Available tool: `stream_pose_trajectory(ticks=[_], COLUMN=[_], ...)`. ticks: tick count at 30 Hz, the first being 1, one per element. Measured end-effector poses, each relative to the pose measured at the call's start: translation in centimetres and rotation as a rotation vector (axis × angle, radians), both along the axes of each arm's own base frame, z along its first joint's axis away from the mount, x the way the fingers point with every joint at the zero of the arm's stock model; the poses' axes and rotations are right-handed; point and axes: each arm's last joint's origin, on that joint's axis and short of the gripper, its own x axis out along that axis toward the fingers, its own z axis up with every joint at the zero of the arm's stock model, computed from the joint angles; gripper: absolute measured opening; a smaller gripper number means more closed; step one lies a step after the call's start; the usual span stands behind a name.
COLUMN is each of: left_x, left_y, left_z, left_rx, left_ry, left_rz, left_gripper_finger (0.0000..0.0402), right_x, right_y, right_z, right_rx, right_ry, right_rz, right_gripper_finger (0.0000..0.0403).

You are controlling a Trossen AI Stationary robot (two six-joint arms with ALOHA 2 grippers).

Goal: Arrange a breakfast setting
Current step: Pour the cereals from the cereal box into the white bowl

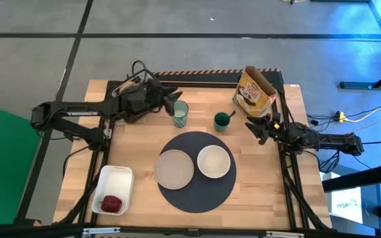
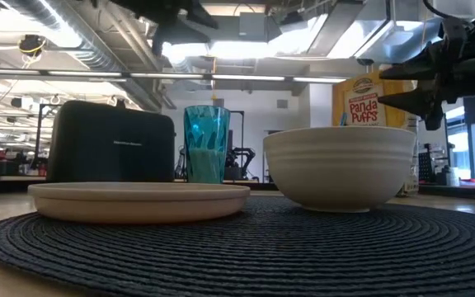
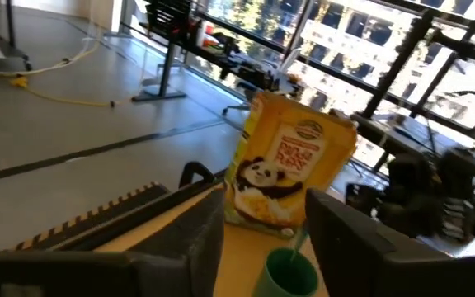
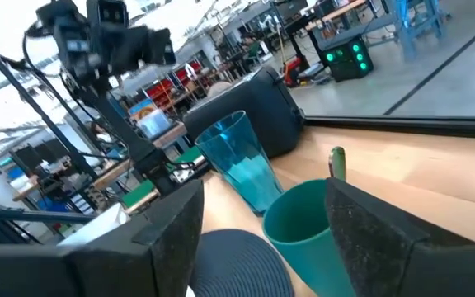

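I am holding both hands over the far part of the desk (image 1: 137, 192). The left hand (image 1: 169, 100) is hovering just beside the clear bluish glass (image 1: 180, 114), fingers apart and clamped on nothing. The right hand (image 1: 255, 127) is hanging near the green cup (image 1: 222, 121) that holds the teal spoon (image 4: 336, 162), fingers likewise apart and empty. The round dark-grey mat (image 1: 197, 195) is sitting centred, carrying the pale beige plate (image 1: 175, 168) and white bowl (image 1: 213, 161) side by side, so the eater faces both. The small red fruit (image 1: 112, 203) is lying in the white tray (image 1: 116, 178), apart from the mat. The cereal box (image 1: 254, 92) is standing at the far edge.
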Motion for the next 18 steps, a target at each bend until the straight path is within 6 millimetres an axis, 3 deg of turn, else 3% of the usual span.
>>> stream_pose_trajectory(ticks=[9, 18], left_x=[3.3, 5.5], left_y=[4.9, 9.4], left_z=[1.5, 0.9], left_rx=[-0.007, 0.092], left_ry=[-0.005, 0.097], left_rz=[-0.021, -0.139], left_gripper_finger=[0.0173, 0.0173], right_x=[-0.7, -1.4], right_y=[-0.1, -0.5], right_z=[2.7, 6.8], right_rx=[-0.075, -0.139], right_ry=[0.078, 0.167], right_rz=[-0.028, -0.177], right_gripper_finger=[0.0243, 0.0243])
